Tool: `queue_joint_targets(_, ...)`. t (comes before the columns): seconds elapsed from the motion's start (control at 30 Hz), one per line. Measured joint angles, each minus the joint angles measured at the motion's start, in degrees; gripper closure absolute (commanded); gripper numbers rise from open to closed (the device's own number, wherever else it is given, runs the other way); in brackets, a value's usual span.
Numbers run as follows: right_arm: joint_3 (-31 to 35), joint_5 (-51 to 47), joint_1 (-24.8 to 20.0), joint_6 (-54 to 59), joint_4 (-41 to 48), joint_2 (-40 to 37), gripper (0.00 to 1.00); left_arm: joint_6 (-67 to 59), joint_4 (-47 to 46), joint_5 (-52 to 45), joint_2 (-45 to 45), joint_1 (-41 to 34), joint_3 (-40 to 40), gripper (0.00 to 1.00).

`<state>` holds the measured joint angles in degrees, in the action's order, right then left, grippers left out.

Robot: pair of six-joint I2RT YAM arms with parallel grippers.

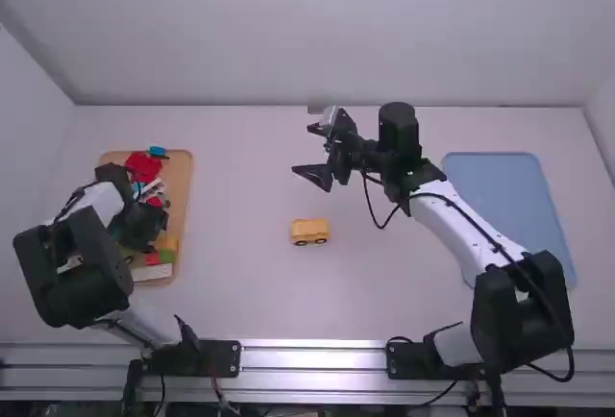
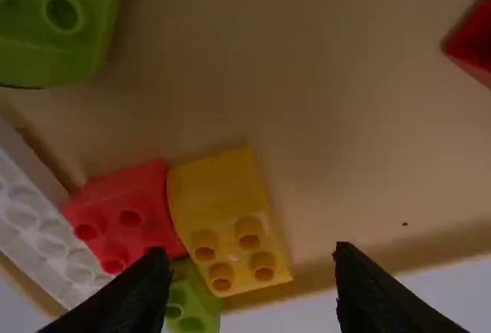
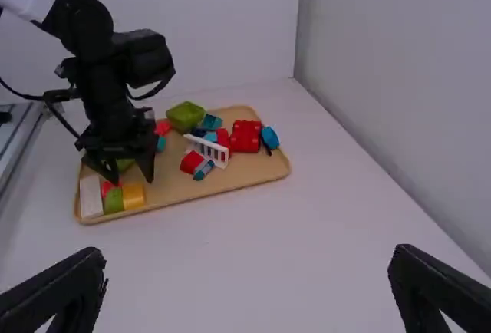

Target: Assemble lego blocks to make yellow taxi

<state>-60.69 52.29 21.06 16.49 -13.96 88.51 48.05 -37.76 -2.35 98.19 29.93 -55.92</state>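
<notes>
Table (image 1: 240, 297) — tray (image 1: 181, 182), car (image 1: 309, 232), blue board (image 1: 509, 196)

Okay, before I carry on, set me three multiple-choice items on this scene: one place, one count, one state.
1. Where is the wheeled yellow piece?
A) in the wooden tray
B) on the table, between both trays
C) on the blue tray

2. How many studs show on the yellow block in the wooden tray?
A) two
B) six
C) four

3. How is the right gripper?
A) open, empty
B) shut, empty
C) shut on a red block

1 B: the high view has it on white surface, a tray off to each side.
2 C: the left wrist view shows two rows of two.
3 A: its own wrist view shows the fingers wide apart, nothing between them.
</notes>
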Motion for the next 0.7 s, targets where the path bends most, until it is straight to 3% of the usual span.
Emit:
queue_joint_targets(0.17,0.0,0.0,0.15,0.15,0.63,0.0,0.01,0.22,2.29,-0.59,0.0,-0.15,1.66,0.48)
queue_joint_targets(0.7,0.0,0.0,0.04,-0.07,1.33,0.0,0.01,8.09,2.91,2.21,0.0,-5.42,1.81,0.46)
